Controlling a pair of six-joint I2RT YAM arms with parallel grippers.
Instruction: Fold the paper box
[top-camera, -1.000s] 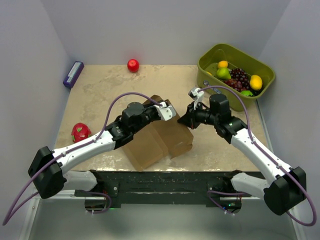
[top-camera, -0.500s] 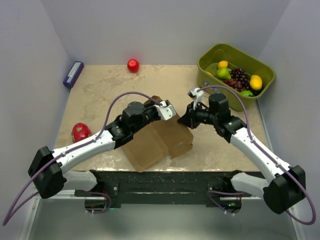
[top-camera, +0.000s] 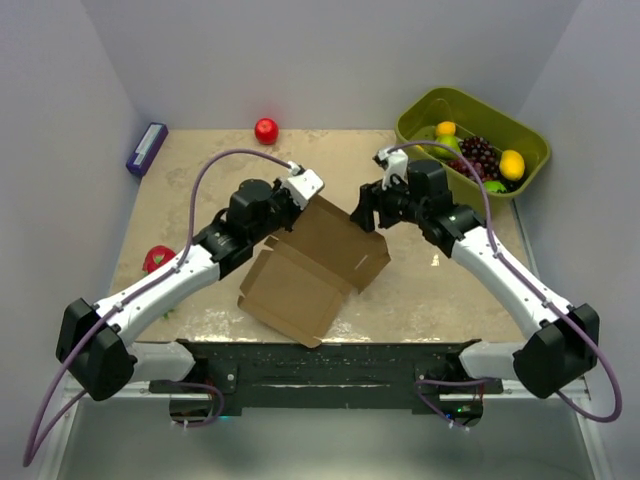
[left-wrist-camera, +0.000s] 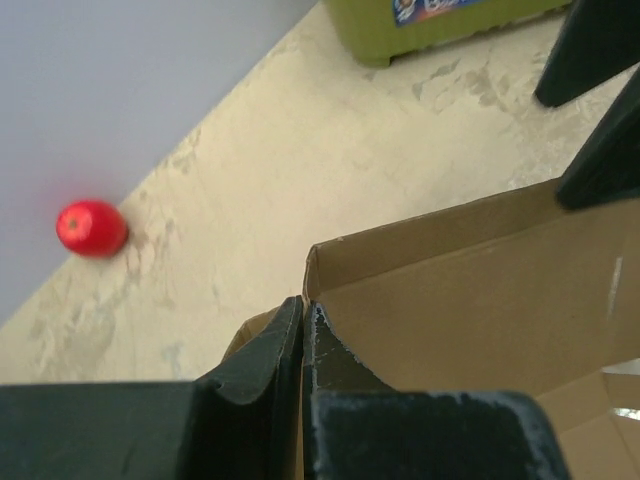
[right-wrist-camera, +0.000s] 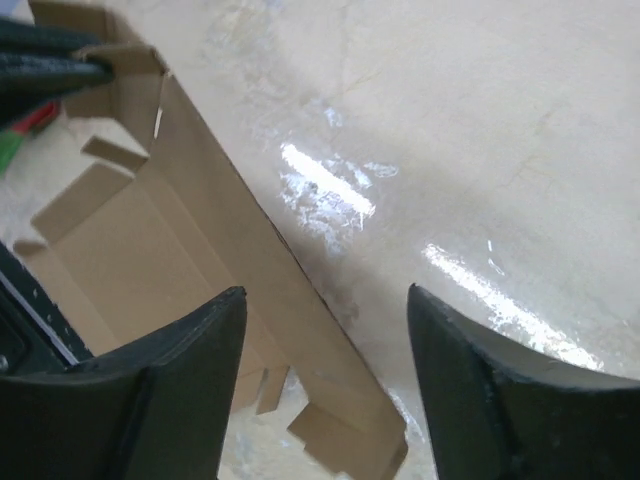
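Paper box (top-camera: 300, 285) sits unfolded, far edge pinched by left jaws, right jaws wide over its right edge.

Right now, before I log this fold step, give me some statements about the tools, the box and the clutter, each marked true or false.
1. The left tool is pinched shut on an edge of the paper box. True.
2. The right tool grips the box too. False: it is open and holds nothing.
3. The red ball lies inside the green bin. False: it lies on the table near the back wall.
4. The bin holds grapes. True.
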